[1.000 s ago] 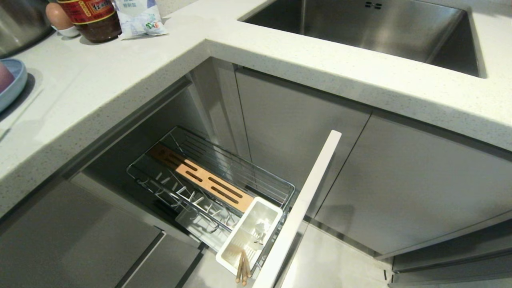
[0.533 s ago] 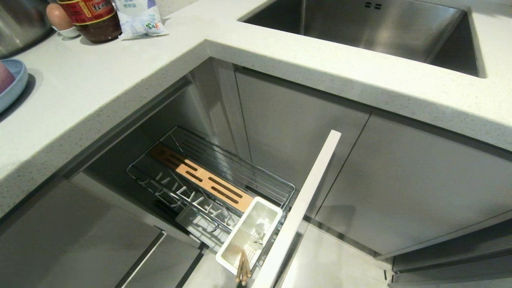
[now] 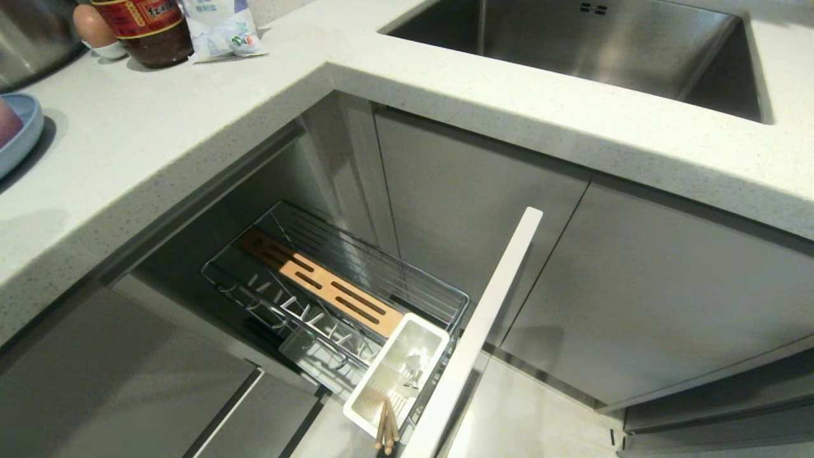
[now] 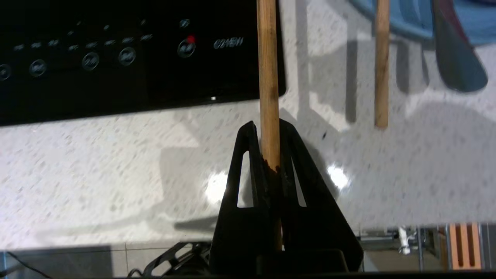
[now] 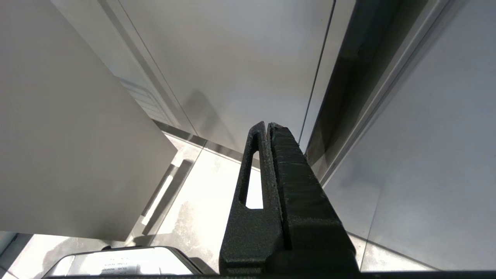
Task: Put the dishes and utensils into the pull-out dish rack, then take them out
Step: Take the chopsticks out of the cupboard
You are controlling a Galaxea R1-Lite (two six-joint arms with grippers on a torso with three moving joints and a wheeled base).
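Note:
My left gripper (image 4: 267, 128) is shut on a wooden chopstick (image 4: 268, 77), held above the speckled counter beside a black cooktop (image 4: 116, 58). A second chopstick (image 4: 381, 66) and a dark spoon-like utensil (image 4: 457, 58) lie against the light-blue plate (image 4: 410, 19). In the head view the plate (image 3: 22, 137) with the pink bowl (image 3: 6, 121) sits at the far left edge. The pull-out dish rack (image 3: 445, 299) stands open below the counter, with chopsticks (image 3: 386, 432) in its white caddy (image 3: 407, 362). My right gripper (image 5: 267, 126) is shut and empty, down by the cabinet fronts.
A steel sink (image 3: 572, 44) is set in the counter at the back right. A sauce jar (image 3: 149, 28), an egg (image 3: 89, 25) and a packet (image 3: 219, 28) stand at the back left. The rack's white front panel (image 3: 483, 324) juts out over the floor.
Shadows on the left of the counter have shifted, and less of the pink bowl shows at the left edge. The rack and its contents have not moved. No arm shows in the head view.

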